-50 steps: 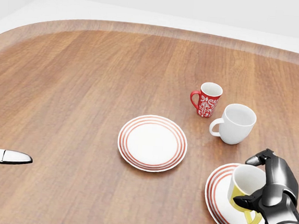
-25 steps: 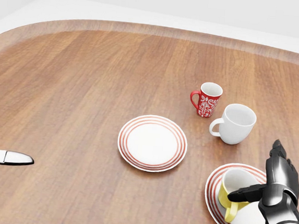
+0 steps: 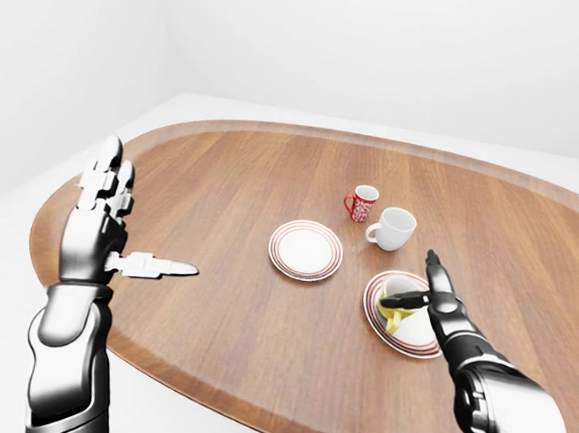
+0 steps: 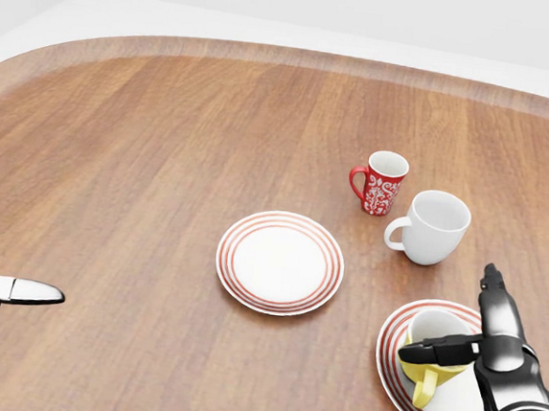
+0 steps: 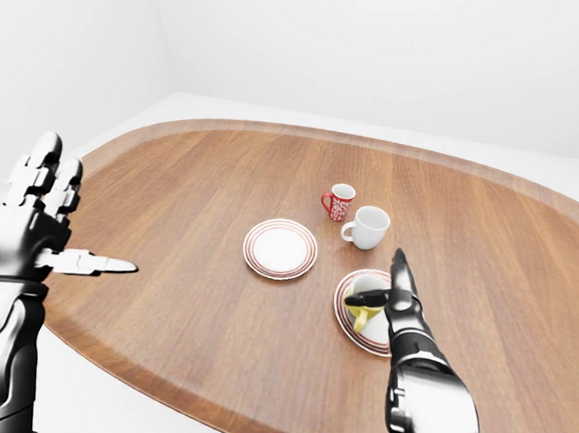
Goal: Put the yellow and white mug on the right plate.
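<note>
1. Now the yellow and white mug (image 4: 429, 352) is standing upright on the right plate (image 4: 396, 375), a white plate with red rings near the bottom right of the head view, its yellow handle pointing toward the bottom of that view.
2. Beside it, the right hand (image 4: 490, 342) is hanging open: its fingers are stretching straight up the view, and its thumb is reaching left across the mug's rim without closing round it. I cannot tell whether the thumb is touching the rim.
3. At the left of the left-eye view, the left hand (image 3: 101, 224) is lifting over the table's edge, fingers close together and upright, thumb pointing right, gripping nothing.
4. Near the middle of the wooden table (image 4: 163, 157), a second ringed plate (image 4: 279, 262) is lying bare.
5. Above the right plate in the head view, a plain white mug (image 4: 434, 226) and a red patterned mug (image 4: 381, 183) are standing close together, both upright.
</note>
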Robot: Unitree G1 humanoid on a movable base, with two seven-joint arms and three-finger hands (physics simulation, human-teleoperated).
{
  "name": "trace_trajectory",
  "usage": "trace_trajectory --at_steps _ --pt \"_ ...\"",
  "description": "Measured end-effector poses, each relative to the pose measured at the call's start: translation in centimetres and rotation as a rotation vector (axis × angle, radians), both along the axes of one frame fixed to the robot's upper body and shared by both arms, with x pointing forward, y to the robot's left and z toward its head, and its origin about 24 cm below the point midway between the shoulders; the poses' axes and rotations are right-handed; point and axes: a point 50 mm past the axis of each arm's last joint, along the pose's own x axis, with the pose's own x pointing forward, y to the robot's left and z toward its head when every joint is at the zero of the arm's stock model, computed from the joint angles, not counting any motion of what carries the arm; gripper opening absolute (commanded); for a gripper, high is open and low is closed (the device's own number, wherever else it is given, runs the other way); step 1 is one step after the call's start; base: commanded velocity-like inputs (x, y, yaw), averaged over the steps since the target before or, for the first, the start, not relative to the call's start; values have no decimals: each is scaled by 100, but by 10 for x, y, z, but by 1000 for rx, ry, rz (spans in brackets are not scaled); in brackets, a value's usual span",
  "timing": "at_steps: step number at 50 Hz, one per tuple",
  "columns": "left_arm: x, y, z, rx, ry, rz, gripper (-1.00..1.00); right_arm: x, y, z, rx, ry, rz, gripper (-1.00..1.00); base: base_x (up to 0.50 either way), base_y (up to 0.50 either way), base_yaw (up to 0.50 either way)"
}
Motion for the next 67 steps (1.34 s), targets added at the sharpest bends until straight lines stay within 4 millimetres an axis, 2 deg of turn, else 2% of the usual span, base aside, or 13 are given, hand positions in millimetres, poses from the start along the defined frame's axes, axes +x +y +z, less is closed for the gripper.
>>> trace_trajectory --at_steps 11,19,24,32,41,49,57,62,67 --pt "-1 -1 2 3 -7 -2 100 3 4 1 166 -16 13 100 0 0 0" --pt "-2 -1 3 6 -14 -4 100 11 3 13 216 -70 18 100 0 0 0" --pt "-2 -2 3 7 -16 -6 100 23 1 32 218 -144 42 100 0 0 0" --pt "-3 -3 4 8 -18 -9 100 40 5 76 188 -322 122 100 0 0 0" --pt "-4 -4 5 11 -23 -13 100 40 15 122 164 -471 197 100 0 0 0" --pt "-8 -5 11 21 -54 -19 100 21 35 177 107 -737 327 100 0 0 0" --pt "-10 -6 17 26 -80 -23 100 -18 56 226 75 -1006 437 100 0 0 0" --pt "-14 -7 23 32 -109 -28 100 -45 68 247 58 -1144 494 100 0 0 0" --pt "-20 -9 34 43 -163 -35 100 -71 77 260 46 -1249 532 100 0 0 0"
